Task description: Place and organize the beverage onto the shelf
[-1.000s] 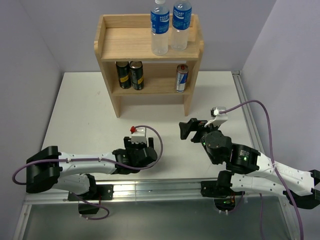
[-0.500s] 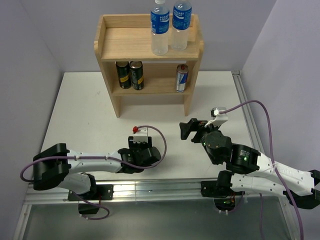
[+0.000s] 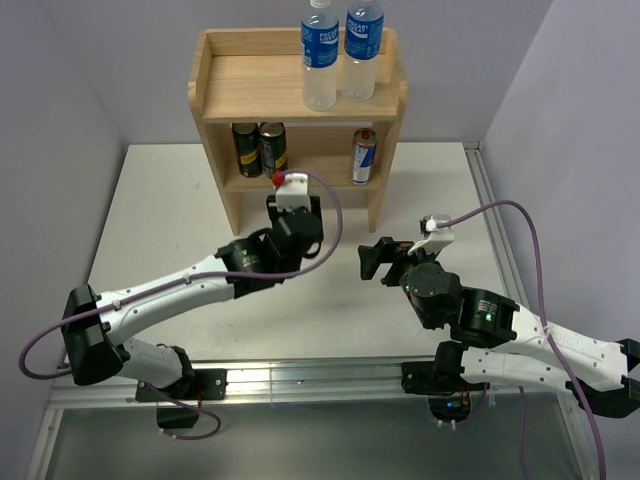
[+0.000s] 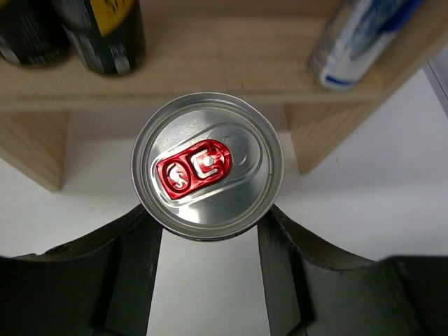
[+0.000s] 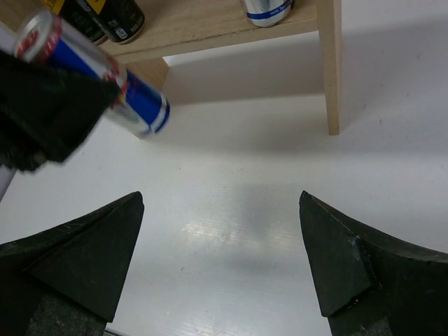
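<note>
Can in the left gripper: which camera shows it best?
Left wrist: the can sits centred, lid facing, clamped in the left gripper. Right wrist shows its blue-silver side, tilted. Top external hides it under the wrist.

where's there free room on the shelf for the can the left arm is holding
Lower tier: a bare gap between the two dark cans and the blue-silver can. Top board: left half bare; two bottles crowd its right.
</note>
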Controlling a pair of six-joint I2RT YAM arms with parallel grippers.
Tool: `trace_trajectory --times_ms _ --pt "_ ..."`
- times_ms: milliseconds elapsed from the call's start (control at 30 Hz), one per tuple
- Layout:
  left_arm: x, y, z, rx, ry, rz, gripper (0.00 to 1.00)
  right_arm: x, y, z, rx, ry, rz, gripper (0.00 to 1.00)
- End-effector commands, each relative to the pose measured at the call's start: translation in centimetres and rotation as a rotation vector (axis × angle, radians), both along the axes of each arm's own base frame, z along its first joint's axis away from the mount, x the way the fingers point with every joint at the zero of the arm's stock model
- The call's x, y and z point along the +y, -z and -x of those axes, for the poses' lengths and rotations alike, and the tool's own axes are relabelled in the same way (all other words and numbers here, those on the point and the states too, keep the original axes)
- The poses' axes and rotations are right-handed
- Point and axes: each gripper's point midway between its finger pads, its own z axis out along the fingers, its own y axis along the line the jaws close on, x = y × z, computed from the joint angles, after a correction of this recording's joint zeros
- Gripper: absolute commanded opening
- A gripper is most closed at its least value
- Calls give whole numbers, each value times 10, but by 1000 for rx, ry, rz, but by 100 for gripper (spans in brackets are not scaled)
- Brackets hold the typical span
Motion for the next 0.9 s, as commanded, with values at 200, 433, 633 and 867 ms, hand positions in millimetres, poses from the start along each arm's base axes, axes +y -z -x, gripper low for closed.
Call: trace_trajectory --times_ms 200,433,633,867 --pt "-27 -91 -74 -164 65 2 0 -9 2 -5 -15 57 -1 99" --pt "-53 -98 -93 -177 100 -14 0 -10 3 -7 -15 65 7 99" --pt "-62 -91 -106 -179 107 -33 0 -11 5 -7 -13 66 8 99" --pt "-62 -89 -120 -186 99 -30 0 -8 9 -8 -9 63 11 99"
